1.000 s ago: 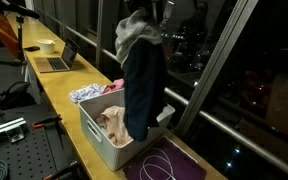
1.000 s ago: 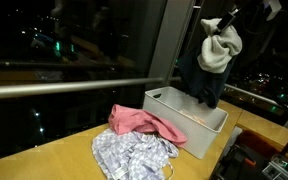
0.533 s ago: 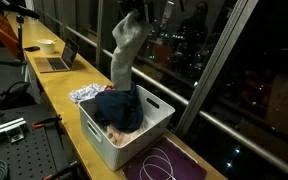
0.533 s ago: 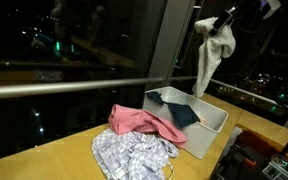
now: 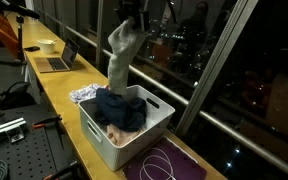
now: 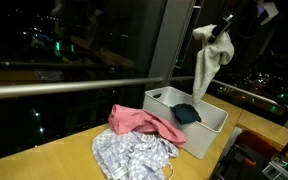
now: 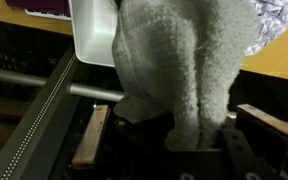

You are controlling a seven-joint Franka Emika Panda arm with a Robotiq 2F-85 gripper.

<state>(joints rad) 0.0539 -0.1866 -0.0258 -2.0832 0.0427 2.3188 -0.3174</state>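
Change over the last second: the dark blue cloth (image 5: 119,108) was hanging full length under the gripper (image 6: 226,20). Now it lies heaped inside the white bin (image 5: 102,138). Only the grey fleece cloth (image 5: 122,52) hangs from the tool.

What that means for the work in hand:
- The heavy dark part now rests in the bin, on top of the pink cloth (image 5: 112,124) there.
- The grey piece is not down yet and is stretched tall above the bin.

Tool state: your jaws are pressed together, pinching the top of the grey fleece. The wrist view confirms it, with fleece bunched between the fingers and filling most of the frame.

Position:
- The grey fleece hangs straight down from the gripper, directly above the bin, in both exterior views.
- Its lower end reaches the bin opening and seems to meet the dark heap.
- You can't tell from here whether grey and dark are one garment or two.

Around it:
- Another pink cloth (image 6: 134,120) lies on the wooden table (image 5: 54,88), touching the bin's outer wall.
- A patterned cloth (image 6: 134,155) lies just beside that one.
- The laptop (image 5: 56,60) sits well apart from all of this.
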